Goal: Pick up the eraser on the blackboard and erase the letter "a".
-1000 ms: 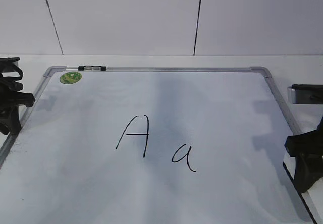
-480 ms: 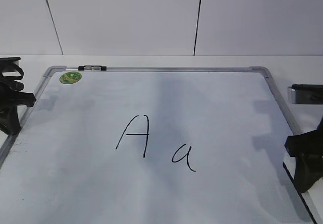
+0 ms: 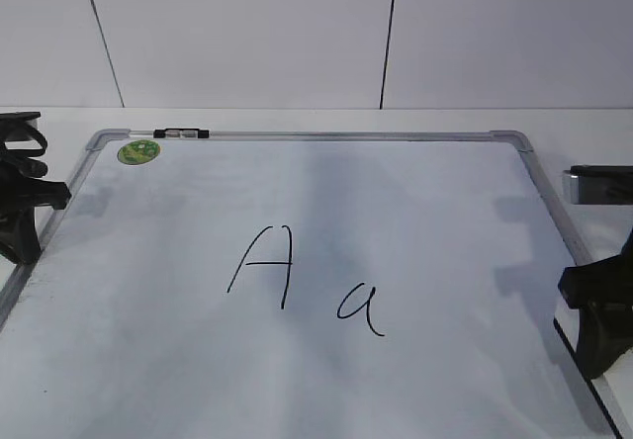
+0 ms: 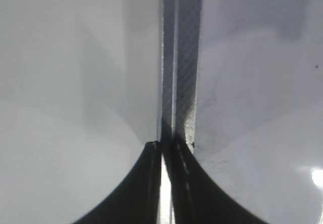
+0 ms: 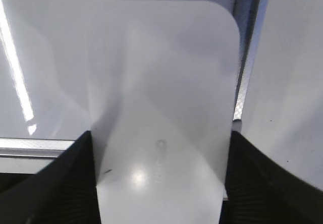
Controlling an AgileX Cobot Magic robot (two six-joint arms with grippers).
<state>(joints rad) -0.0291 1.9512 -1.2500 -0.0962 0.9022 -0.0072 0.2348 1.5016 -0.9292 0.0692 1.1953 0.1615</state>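
Observation:
The blackboard is a white board with a grey frame, lying flat. The small letter "a" is written near its middle, right of a larger capital "A". The eraser is a white rounded block filling the right wrist view. My right gripper has one finger against each long side of it, beside the board's frame. In the exterior view this gripper sits at the board's right edge and the eraser is partly hidden. My left gripper is shut and empty over the left frame.
A black-and-clear marker lies on the top frame, next to a round green sticker. A silver-and-black item shows at the right edge above the right gripper; I cannot tell what it is. A white wall stands behind the table.

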